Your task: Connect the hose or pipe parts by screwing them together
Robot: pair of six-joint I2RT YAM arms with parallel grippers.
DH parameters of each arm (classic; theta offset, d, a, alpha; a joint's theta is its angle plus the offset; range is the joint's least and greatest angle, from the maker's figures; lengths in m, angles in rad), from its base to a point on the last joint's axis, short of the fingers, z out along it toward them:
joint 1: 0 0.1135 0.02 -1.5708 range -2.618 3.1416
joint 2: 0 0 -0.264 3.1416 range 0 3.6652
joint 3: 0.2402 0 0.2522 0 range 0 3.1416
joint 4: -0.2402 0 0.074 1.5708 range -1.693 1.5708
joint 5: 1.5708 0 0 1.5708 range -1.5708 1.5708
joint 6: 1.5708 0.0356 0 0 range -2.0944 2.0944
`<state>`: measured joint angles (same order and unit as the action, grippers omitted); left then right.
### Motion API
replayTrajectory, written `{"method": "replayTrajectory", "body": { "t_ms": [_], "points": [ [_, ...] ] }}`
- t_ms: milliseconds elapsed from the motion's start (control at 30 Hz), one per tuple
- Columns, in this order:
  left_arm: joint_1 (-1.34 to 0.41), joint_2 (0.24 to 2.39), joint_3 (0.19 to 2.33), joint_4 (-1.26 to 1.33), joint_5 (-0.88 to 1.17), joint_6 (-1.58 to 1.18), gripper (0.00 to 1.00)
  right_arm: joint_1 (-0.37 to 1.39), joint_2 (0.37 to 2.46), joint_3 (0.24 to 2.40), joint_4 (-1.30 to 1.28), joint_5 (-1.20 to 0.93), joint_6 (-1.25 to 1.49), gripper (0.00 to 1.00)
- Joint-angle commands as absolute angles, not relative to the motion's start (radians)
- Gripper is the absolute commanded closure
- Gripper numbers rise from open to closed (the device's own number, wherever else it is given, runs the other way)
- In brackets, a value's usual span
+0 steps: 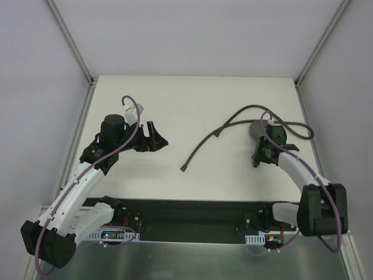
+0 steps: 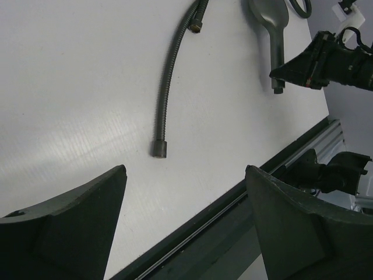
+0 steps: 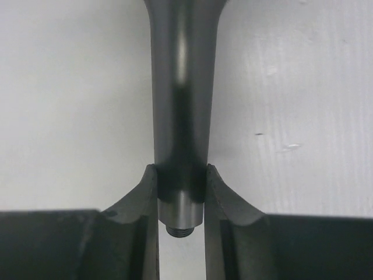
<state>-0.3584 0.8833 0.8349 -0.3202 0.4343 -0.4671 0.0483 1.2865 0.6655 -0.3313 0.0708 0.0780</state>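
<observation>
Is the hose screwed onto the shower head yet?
Not yet. The shower head's threaded tip sticks out bare between the right gripper's fingers, and the hose end lies loose on the table.

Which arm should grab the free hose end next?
Left. The left gripper is open and empty, and the hose end lies loose just ahead of it. The right gripper is shut on the shower head handle, near its thread.
</observation>
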Motion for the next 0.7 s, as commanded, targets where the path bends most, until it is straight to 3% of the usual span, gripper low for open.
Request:
{"method": "replayTrajectory", "body": {
  "t_ms": [0,67,200,467,667],
  "points": [
    [-0.353,0.931,0.867,-0.316,0.426,-0.506,0.2,0.184,1.03,0.629,-0.195,0.057,-0.02,0.99],
    [-0.354,0.96,0.905,-0.316,0.495,-0.528,0.21,0.253,0.941,0.582,-0.091,-0.066,-0.061,0.99],
    [-0.373,1.052,0.983,-0.287,0.612,-0.575,0.21,0.397,0.757,0.528,-0.012,-0.104,-0.048,0.99],
    [-0.508,1.141,1.031,-0.055,0.689,-0.623,0.08,0.673,0.779,0.542,0.133,-0.105,0.055,0.99],
    [-0.571,1.212,0.988,0.026,0.611,-0.673,0.11,0.807,0.807,0.525,0.27,-0.028,0.109,0.99]
  ]
}}
